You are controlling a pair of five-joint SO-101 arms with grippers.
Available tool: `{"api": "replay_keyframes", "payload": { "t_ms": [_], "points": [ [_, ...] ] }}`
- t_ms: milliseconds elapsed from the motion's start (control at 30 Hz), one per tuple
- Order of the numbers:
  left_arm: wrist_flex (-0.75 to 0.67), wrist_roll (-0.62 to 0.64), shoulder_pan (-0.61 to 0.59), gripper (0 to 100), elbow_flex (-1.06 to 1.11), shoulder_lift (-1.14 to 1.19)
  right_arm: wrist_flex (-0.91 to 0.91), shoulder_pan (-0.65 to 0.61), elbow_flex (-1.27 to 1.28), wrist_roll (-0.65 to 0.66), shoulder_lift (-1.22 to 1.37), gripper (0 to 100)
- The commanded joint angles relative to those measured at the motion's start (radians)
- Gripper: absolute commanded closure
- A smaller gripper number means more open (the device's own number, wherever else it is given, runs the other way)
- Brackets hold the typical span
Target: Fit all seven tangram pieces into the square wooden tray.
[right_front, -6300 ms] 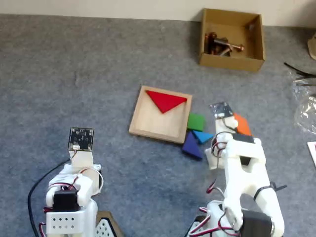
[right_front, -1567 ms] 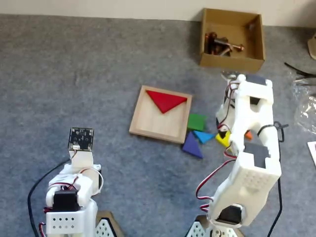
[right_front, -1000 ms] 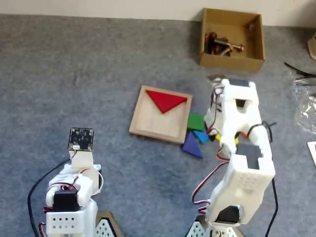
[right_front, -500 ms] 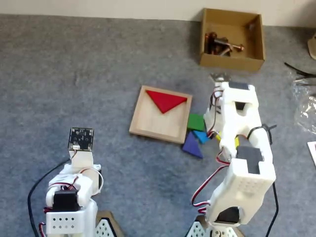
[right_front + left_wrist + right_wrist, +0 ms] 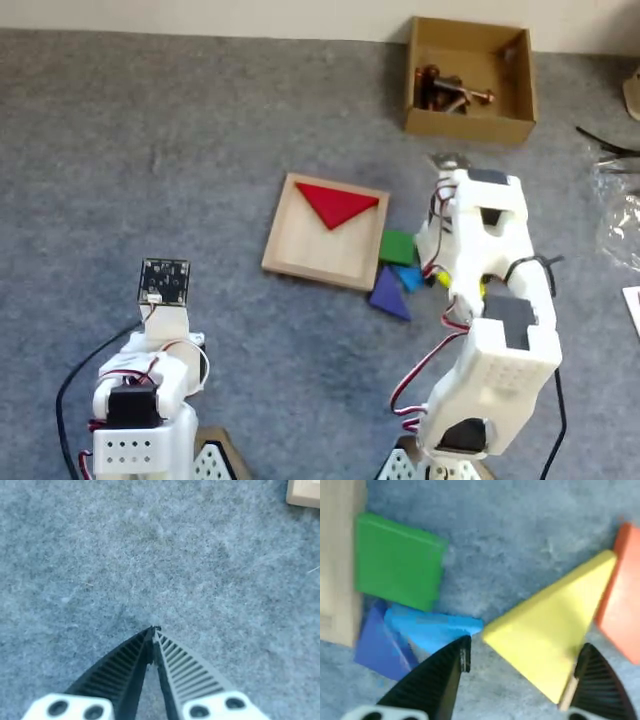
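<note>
Grip status: my right hand (image 5: 524, 655) open over smooth yellow triangle (image 5: 555, 630) on fuzzy grey felt bench (image 5: 150, 150); my left hand (image 5: 154, 630) pinched closed, empty. Square wooden tray (image 5: 300, 250) holds red triangle (image 5: 335, 203); green square (image 5: 397, 560) just beside tray wall.

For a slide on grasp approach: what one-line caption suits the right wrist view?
Open right gripper brackets the yellow triangle; light blue triangle, green square and orange piece lie nearby.

No readable txt, nos., labels or signs. Wooden tray (image 5: 310, 250), red triangle (image 5: 336, 204), green square (image 5: 397, 560), yellow triangle (image 5: 550, 635): plain faces. Cardboard box (image 5: 468, 128) beyond the tray: no legible print.
</note>
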Motion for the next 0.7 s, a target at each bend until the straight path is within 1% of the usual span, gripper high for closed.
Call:
{"api": "replay_keyframes", "payload": {
  "t_ms": [0,200,667],
  "points": [
    [0.005,-0.006,-0.013,99,0.022,-0.005,-0.015,0.042,-0.007,-0.009,-0.018,67.6],
    [0.005,-0.006,-0.013,99,0.022,-0.005,-0.016,0.065,-0.002,-0.003,-0.016,67.6],
    [0.005,-0.005,-0.012,99,0.022,-0.005,-0.024,0.048,-0.004,-0.009,-0.016,67.7]
  ]
}}
